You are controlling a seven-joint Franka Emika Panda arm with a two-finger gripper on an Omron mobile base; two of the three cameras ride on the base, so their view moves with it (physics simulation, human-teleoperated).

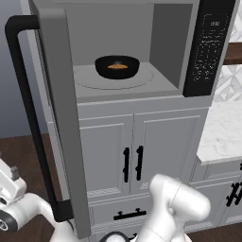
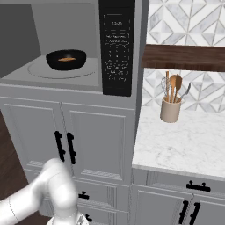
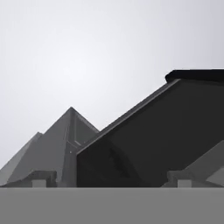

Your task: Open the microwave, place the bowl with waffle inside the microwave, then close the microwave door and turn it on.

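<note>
The microwave stands open, its door swung out to the left with the long black handle facing the room. The bowl with the waffle sits on the round turntable inside — towards the back of the cavity. The tool is released, its two fingertips spread wide with nothing between them, looking up along the dark door window. On the marble worktop to the right stands a utensil holder.
</note>
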